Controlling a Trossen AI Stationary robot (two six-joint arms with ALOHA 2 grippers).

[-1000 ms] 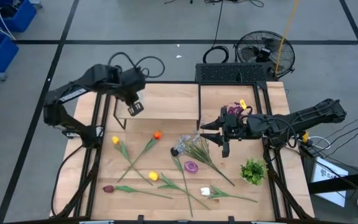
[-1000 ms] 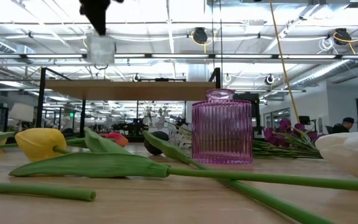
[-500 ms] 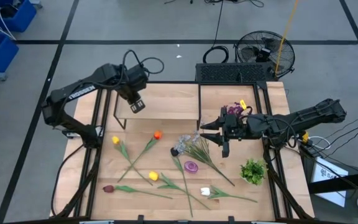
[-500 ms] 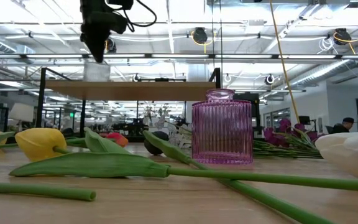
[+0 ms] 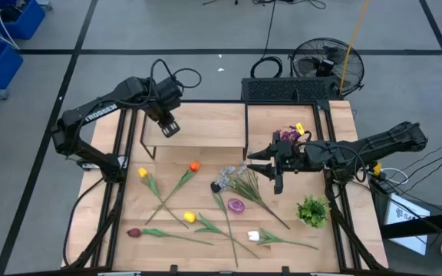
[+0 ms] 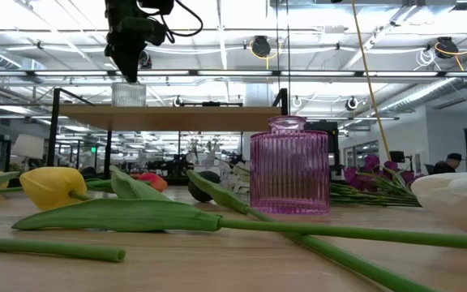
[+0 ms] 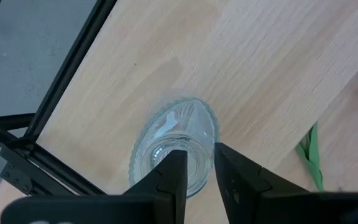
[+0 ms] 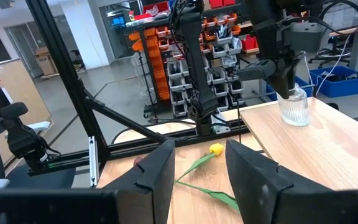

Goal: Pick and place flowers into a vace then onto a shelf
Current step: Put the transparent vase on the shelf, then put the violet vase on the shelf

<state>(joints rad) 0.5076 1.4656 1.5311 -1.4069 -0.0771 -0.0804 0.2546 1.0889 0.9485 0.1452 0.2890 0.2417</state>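
A clear ribbed glass vase (image 6: 128,94) stands upright on the left end of the shelf (image 6: 193,118). My left gripper (image 7: 201,167) points down over the vase (image 7: 166,146), open, one finger inside the mouth and one outside. A purple vase (image 5: 236,205) stands on the table among the lying flowers: orange (image 5: 194,165), yellow (image 5: 189,217), dark red (image 5: 133,232), white (image 5: 253,236), pale sprays (image 5: 240,181) and a purple cluster (image 5: 288,136). My right gripper (image 5: 270,170) hovers level at the right, open, nothing between its fingers. My left gripper comes from above, its fingers astride the clear vase's rim (image 7: 211,140), one in the mouth and one outside. Whether the fingers touch the glass wall, I cannot tell. The vase stands upright with its base on the shelf board.
A leafy green tuft (image 5: 311,209) lies at the table's right edge. A black crate (image 5: 290,89) and a fan (image 5: 327,65) stand beyond the far edge. The shelf's black legs (image 6: 55,138) rise at the far left of the table.
My left gripper has come down toward the shelf with the clear vase. The vase hung clear above the board a second ago and now stands on it; over the last half second the gripper has kept nearly still.
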